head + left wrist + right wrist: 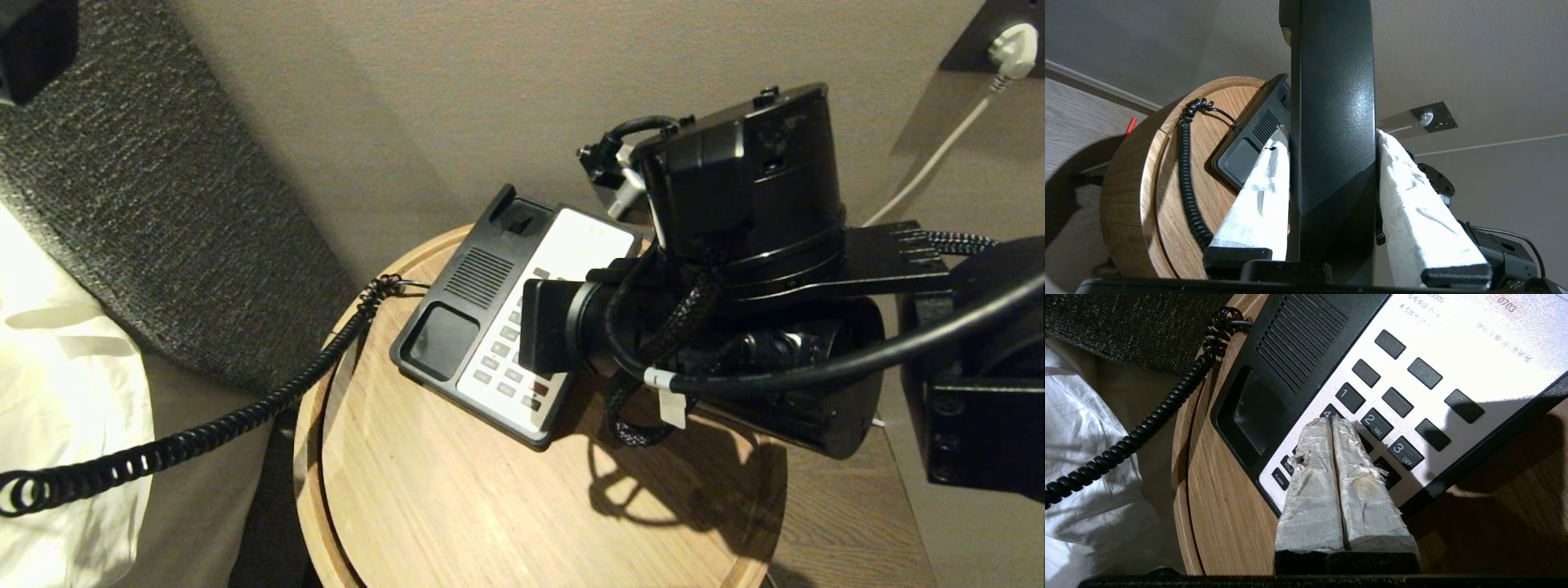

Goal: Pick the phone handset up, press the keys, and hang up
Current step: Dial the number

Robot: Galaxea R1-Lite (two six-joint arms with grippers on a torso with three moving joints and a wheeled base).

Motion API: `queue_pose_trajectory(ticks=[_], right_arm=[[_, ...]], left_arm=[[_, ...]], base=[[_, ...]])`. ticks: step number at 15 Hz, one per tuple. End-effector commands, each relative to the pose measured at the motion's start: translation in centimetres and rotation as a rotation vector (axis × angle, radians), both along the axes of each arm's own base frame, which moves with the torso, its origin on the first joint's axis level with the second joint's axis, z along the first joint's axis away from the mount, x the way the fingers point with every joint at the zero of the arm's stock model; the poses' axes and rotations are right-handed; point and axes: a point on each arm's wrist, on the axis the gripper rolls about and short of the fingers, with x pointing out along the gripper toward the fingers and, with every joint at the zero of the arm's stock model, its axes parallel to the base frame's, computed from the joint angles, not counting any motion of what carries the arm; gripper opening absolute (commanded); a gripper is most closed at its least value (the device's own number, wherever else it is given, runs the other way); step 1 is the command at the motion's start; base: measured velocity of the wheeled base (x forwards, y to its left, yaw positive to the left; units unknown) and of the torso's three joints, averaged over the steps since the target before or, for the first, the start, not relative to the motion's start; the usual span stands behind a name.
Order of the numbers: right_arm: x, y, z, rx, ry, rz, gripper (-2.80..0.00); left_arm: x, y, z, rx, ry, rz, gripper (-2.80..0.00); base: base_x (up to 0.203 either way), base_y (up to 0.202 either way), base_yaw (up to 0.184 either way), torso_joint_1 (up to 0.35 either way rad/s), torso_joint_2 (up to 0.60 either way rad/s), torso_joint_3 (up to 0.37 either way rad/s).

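Phone handset, gripped by left hand, escapes head view; right hand closed.

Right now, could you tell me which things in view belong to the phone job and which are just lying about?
Belonging to the job:
- phone handset, clamped in the left gripper
- phone base
- keypad, with the shut right gripper at its keys
- coiled cord

Just lying about:
- round wooden table
- white bedding
- wall plug
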Motion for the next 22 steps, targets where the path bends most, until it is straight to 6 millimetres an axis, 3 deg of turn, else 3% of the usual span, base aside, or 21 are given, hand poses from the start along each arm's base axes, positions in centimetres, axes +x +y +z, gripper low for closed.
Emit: queue_pose_trajectory(ticks=[1, 22], right_arm=[[0.4, 0.0, -0.2, -0.003, 0.003, -0.011, -2.8], [2.2, 0.4, -0.7, -0.016, -0.008, -0.061, -2.8]], left_arm=[[0.1, 0.0, -0.1, -0.002, 0.006, 0.001, -2.8], [-0.1, 0.1, 0.0, -0.007, 0.002, 0.002, -2.8]], base=[[0.0, 0.0, 0.0, 0.0, 0.0, 0.0], [0.0, 0.0, 0.0, 0.0, 0.0, 0.0]])
